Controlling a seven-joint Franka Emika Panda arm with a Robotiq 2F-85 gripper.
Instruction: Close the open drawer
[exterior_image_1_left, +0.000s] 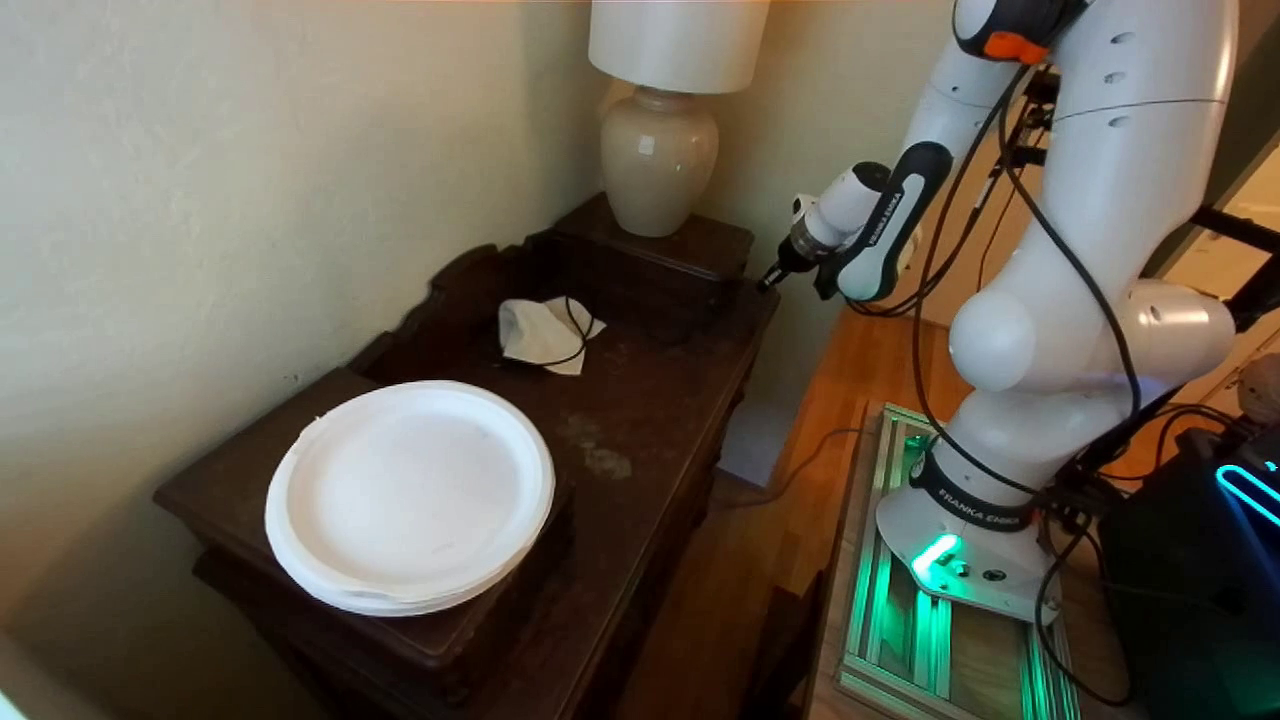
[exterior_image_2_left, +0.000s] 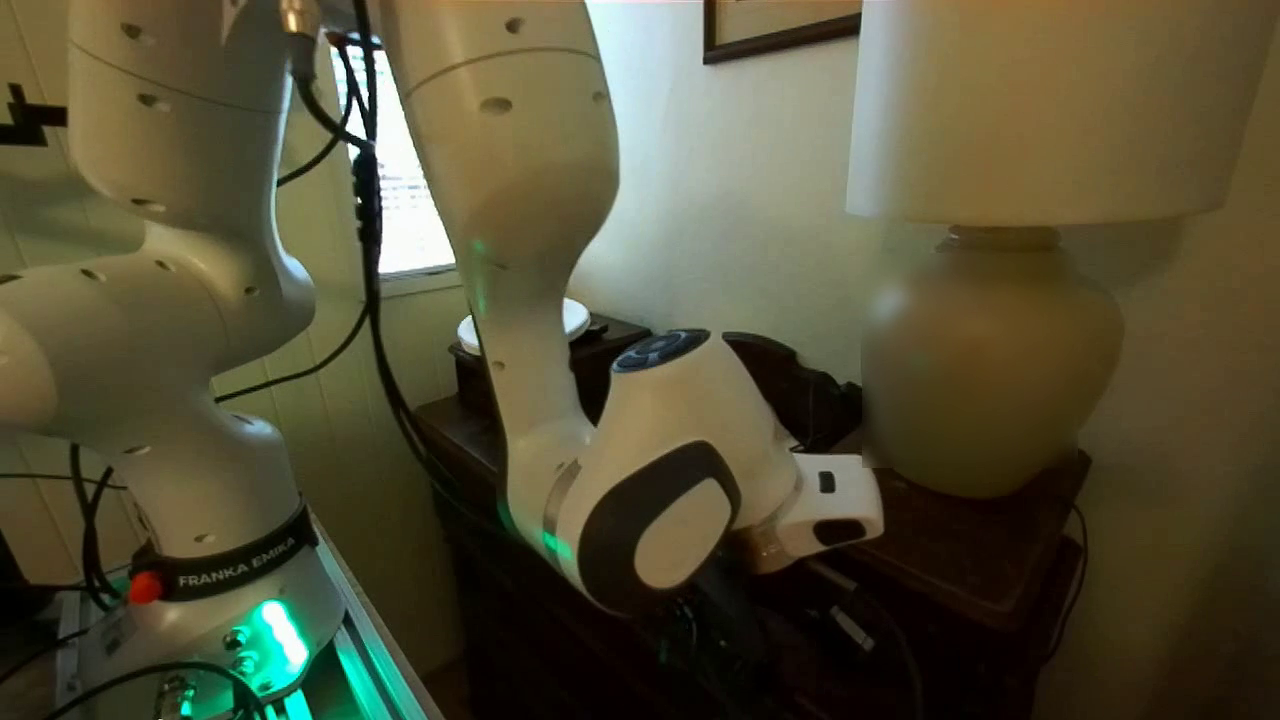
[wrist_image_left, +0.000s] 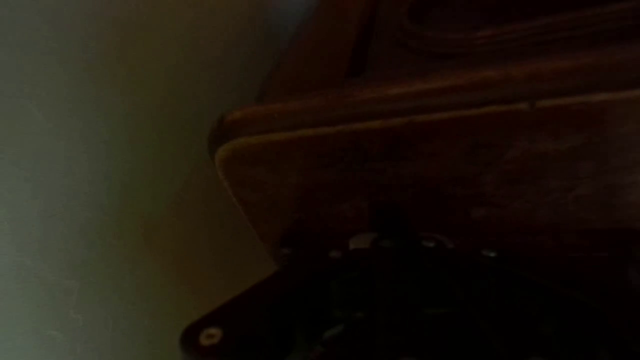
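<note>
I can't make out or place the drawer against the dark-brown wooden table (exterior_image_1_left: 640, 475), my black end effector (exterior_image_1_left: 769, 280) by its corner, nearly shut and empty, the beige, white-shaded ceramic lamp (exterior_image_1_left: 658, 170) near.

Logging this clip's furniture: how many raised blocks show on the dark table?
2, at opposite ends: a block under the lamp, another block under the white plate.

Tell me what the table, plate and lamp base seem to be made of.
Table: probably wood, stained dark brown; the shaped back panel suggests it, and pale scuffs show wear.
Plate: perhaps paper or foam, white and matte; no sharp glint shows.
Lamp base: likely glazed ceramic, cream and glossy; a bright highlight sits on it.
</note>
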